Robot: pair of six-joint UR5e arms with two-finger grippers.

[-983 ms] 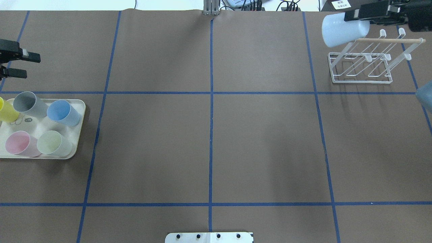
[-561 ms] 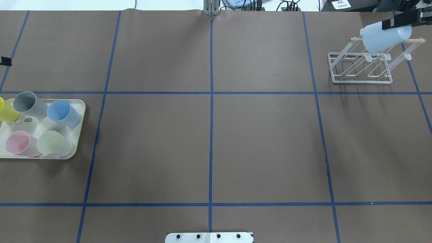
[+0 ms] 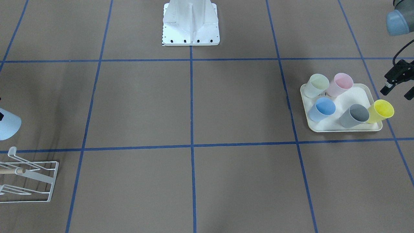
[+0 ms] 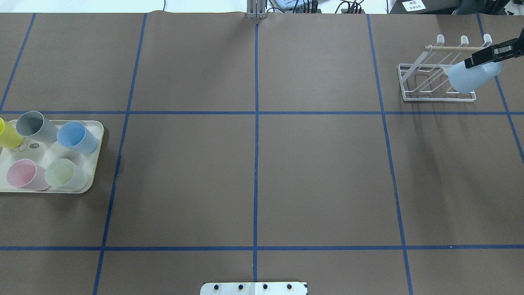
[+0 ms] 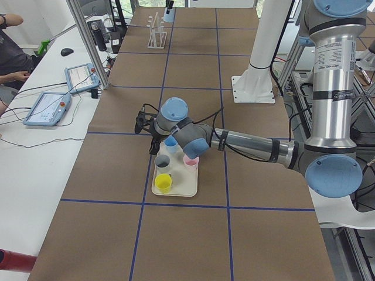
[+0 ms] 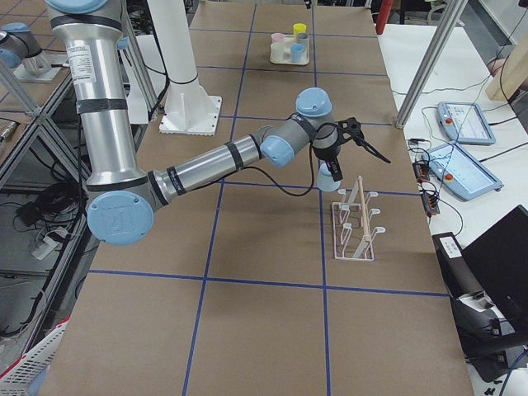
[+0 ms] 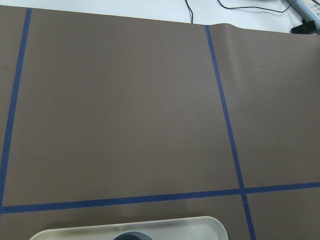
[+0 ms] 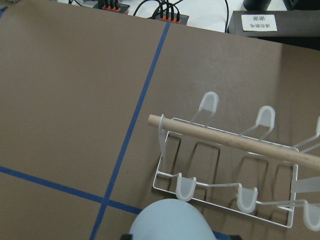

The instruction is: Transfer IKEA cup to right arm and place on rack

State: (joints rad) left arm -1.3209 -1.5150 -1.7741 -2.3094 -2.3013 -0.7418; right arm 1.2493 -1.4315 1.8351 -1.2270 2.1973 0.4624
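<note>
Far left, the left pincer point(image 3: 396, 92) hangs wide and empty beside the tray point(image 4: 48, 154) of coloured cups on the surface, while far right the right pincer point(image 4: 475, 63) grips the tilted pale blue IKEA cup point(image 4: 470, 82), raised just beside the rack point(image 4: 446, 48).

Right end effector point(image 4: 477, 62) mostly off the overhead edge, far side likely behind cup point(image 4: 470, 78)
</note>
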